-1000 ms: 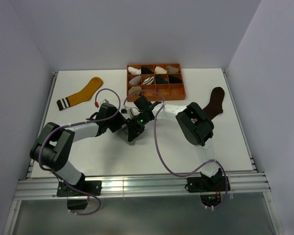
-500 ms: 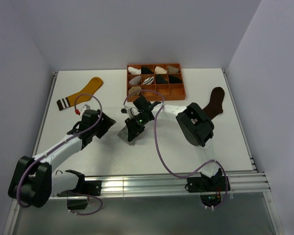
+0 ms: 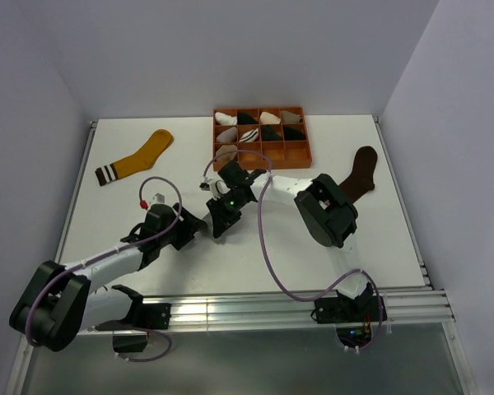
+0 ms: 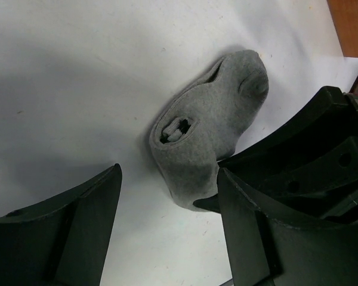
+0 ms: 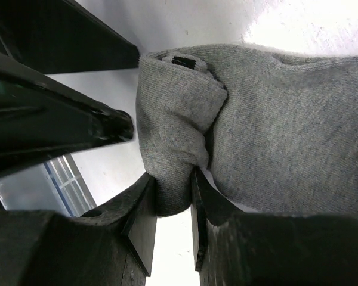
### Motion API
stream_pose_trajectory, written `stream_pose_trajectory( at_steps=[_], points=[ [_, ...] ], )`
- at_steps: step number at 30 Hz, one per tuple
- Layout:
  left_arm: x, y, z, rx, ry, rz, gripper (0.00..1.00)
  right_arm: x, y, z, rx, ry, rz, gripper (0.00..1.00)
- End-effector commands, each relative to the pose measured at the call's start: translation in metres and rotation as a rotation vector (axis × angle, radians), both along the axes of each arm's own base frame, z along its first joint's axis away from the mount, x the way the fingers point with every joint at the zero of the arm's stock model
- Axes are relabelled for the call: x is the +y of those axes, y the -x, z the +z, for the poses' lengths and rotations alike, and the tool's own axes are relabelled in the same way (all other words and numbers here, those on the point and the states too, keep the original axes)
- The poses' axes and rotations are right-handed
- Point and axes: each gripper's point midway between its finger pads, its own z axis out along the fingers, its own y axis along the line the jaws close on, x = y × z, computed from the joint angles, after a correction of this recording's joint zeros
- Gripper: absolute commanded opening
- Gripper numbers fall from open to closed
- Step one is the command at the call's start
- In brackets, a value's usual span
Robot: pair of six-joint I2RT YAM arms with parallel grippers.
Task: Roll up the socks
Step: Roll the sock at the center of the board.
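The right hand [image 5: 173, 193] pinches a thick fold of the grey sock [image 5: 274, 131] between its two fingers. The knit bulges out above the fingertips into a rounded lump, and a small dark patch shows at the lump's top edge. The rest of the sock spreads flat toward 3 o'clock in the right wrist view.

In the left wrist view the grey sock [image 4: 197, 143] is a loose, half-rolled bundle. Its rounded end points to 1 o'clock, and a small opening in its side shows a pale and dark strip inside. The left hand [image 4: 167, 187] is spread wide with its fingers apart on either side of the bundle's near end, gripping nothing.

From above, the right hand [image 3: 222, 216] and left hand [image 3: 193, 226] meet near the middle of the white desk [image 3: 379, 239]. The mustard-yellow sock [image 3: 140, 156] lies flat at 10 o'clock, its striped cuff toward the left edge. The dark brown sock [image 3: 362, 173] lies at 2 o'clock. An orange compartment tray [image 3: 306, 141] with small sock bundles [image 3: 247, 136] sits at 12 o'clock.
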Motion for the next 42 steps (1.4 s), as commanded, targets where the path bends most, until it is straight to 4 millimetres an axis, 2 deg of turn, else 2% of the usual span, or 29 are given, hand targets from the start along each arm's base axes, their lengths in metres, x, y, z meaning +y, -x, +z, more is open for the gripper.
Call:
stream_pose_trajectory(
  at_steps=[1, 4, 7, 12, 16, 19, 21, 22, 23, 24, 25, 26, 27, 28, 29, 30, 31, 32, 33, 34, 35, 36, 37, 38, 40, 42],
  points=[
    [-0.015, -0.014, 0.014, -0.07, 0.086, -0.004, 0.7, -0.01, -0.003, -0.023, -0.025, 0.12, -0.03, 0.0],
    [-0.018, -0.017, 0.012, -0.068, 0.093, 0.001, 0.69, -0.008, -0.003, -0.022, -0.024, 0.115, -0.031, 0.0],
    [-0.019, -0.016, 0.001, -0.039, 0.069, -0.009, 0.66, -0.006, -0.003, -0.023, -0.018, 0.114, -0.034, 0.0],
    [-0.018, -0.001, -0.03, 0.046, 0.042, -0.018, 0.56, -0.005, -0.006, -0.023, -0.017, 0.11, -0.051, 0.0],
    [-0.014, 0.007, -0.046, 0.089, 0.003, -0.019, 0.49, -0.003, -0.009, -0.02, -0.03, 0.111, -0.07, 0.0],
    [-0.01, 0.011, -0.053, 0.114, -0.029, -0.014, 0.39, -0.003, -0.014, -0.018, -0.048, 0.116, -0.086, 0.0],
    [-0.009, 0.01, -0.054, 0.12, -0.043, -0.015, 0.27, -0.004, -0.017, -0.017, -0.062, 0.118, -0.101, 0.08],
    [-0.007, 0.012, -0.056, 0.133, -0.058, -0.014, 0.22, -0.002, -0.022, -0.013, -0.087, 0.111, -0.121, 0.18],
    [-0.005, 0.013, -0.057, 0.143, -0.068, -0.012, 0.14, -0.002, -0.026, -0.01, -0.107, 0.111, -0.14, 0.23],
    [-0.007, 0.011, -0.054, 0.144, -0.069, -0.014, 0.1, -0.005, -0.027, -0.01, -0.122, 0.119, -0.16, 0.27],
    [-0.006, 0.011, -0.055, 0.154, -0.077, -0.016, 0.07, -0.001, -0.039, 0.009, -0.195, 0.08, -0.206, 0.3],
    [-0.005, 0.013, -0.056, 0.168, -0.09, -0.022, 0.02, -0.002, -0.043, 0.016, -0.229, 0.067, -0.231, 0.36],
    [-0.006, 0.012, -0.055, 0.185, -0.103, -0.025, 0.01, -0.009, -0.039, 0.015, -0.249, 0.08, -0.258, 0.38],
    [-0.002, 0.012, -0.058, 0.198, -0.127, -0.015, 0.01, -0.012, -0.057, 0.041, -0.372, 0.057, -0.327, 0.42],
    [0.0, 0.01, -0.058, 0.208, -0.145, -0.003, 0.01, -0.023, -0.054, 0.039, -0.408, 0.081, -0.351, 0.43],
    [0.001, 0.011, -0.06, 0.22, -0.155, -0.005, 0.0, -0.025, -0.055, 0.061, -0.493, 0.062, -0.383, 0.45],
    [0.002, 0.011, -0.061, 0.231, -0.162, 0.0, 0.0, -0.032, -0.065, 0.072, -0.581, 0.075, -0.447, 0.47],
    [0.0, 0.009, -0.059, 0.228, -0.159, 0.0, 0.0, -0.04, -0.06, 0.068, -0.611, 0.095, -0.463, 0.47],
    [-0.001, 0.008, -0.059, 0.232, -0.159, -0.002, 0.0, -0.037, -0.053, 0.087, -0.658, 0.055, -0.472, 0.47],
    [-0.001, 0.009, -0.061, 0.241, -0.161, -0.005, 0.0, -0.033, -0.051, 0.095, -0.692, 0.019, -0.486, 0.47],
    [-0.003, 0.008, -0.06, 0.242, -0.159, -0.009, 0.0, -0.039, -0.047, 0.09, -0.713, 0.034, -0.497, 0.47],
    [-0.003, 0.008, -0.061, 0.247, -0.163, -0.012, 0.01, -0.037, -0.042, 0.099, -0.735, 0.009, -0.497, 0.48],
    [-0.004, 0.007, -0.063, 0.255, -0.164, -0.014, 0.01, -0.03, -0.028, 0.095, -0.739, 0.002, -0.467, 0.48],
    [-0.006, 0.008, -0.063, 0.261, -0.16, -0.022, 0.0, -0.028, -0.024, 0.095, -0.745, 0.005, -0.463, 0.47],
    [-0.007, 0.007, -0.063, 0.262, -0.161, -0.024, 0.01, -0.012, -0.014, 0.099, -0.752, -0.04, -0.446, 0.45],
    [-0.009, 0.004, -0.062, 0.258, -0.159, -0.025, 0.01, -0.005, -0.009, 0.094, -0.751, -0.035, -0.428, 0.43]
  ],
)
